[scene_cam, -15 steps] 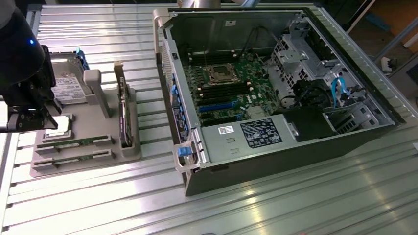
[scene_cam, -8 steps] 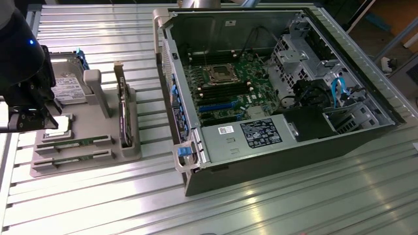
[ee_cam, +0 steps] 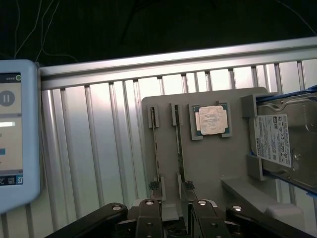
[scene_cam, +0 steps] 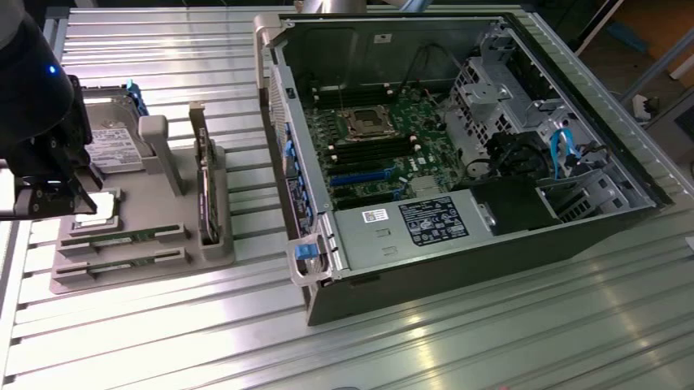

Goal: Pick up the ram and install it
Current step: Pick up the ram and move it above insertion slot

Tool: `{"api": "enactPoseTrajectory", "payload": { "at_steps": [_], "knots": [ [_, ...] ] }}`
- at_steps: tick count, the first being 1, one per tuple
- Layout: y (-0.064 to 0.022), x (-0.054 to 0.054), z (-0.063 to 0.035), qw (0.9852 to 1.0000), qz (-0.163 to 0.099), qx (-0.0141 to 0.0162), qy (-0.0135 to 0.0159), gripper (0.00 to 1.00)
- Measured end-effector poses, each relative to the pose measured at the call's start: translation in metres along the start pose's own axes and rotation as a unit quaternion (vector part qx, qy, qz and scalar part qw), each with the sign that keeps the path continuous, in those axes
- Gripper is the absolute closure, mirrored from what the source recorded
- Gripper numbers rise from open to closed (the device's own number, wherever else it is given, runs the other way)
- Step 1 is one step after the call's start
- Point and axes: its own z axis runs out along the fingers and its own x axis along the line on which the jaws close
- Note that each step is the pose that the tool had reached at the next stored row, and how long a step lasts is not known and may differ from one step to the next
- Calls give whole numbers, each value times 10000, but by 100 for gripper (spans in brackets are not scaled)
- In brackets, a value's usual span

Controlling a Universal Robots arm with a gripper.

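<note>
The work surface is a ribbed aluminium table (scene_cam: 456,341). A grey parts tray (scene_cam: 141,272) lies at the exterior view's left, and an open computer case (scene_cam: 586,219) lies at its right.

**Position.** The gripper (ee_cam: 174,207) hangs over the near end of the tray. Its jaws are spread with nothing between them. The ram (ee_cam: 179,148) sits on edge in a tray slot, and a second stick (ee_cam: 156,148) sits in the parallel slot just beside it. Neither stick is touched.

**Hazards.**
- The two sticks sit close together, so a small sideways offset could pinch the wrong one or catch both.
- A finger landing on a slot post would likely jolt the tray.
- A tilted grip could bind the ram in its slot on the way out.

**Containers.**
- The tray also holds a silver processor chip (ee_cam: 210,120) in a square recess, a hard drive (ee_cam: 280,141) in a blue-edged bracket and a dark expansion card (scene_cam: 200,175) on edge.
- The case holds the motherboard (scene_cam: 375,150), cabling and a labelled power supply (scene_cam: 434,221).
</note>
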Motion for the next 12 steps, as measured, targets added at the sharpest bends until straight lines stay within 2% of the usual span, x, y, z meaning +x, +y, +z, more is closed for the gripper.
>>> {"api": "enactPoseTrajectory", "payload": {
  "at_steps": [6, 12],
  "knots": [
    [0, 2, 4, 10000, -4, 0, 0, 70],
    [-7, 39, 52, 10000, -4, 0, 0, 70]
  ]
}}
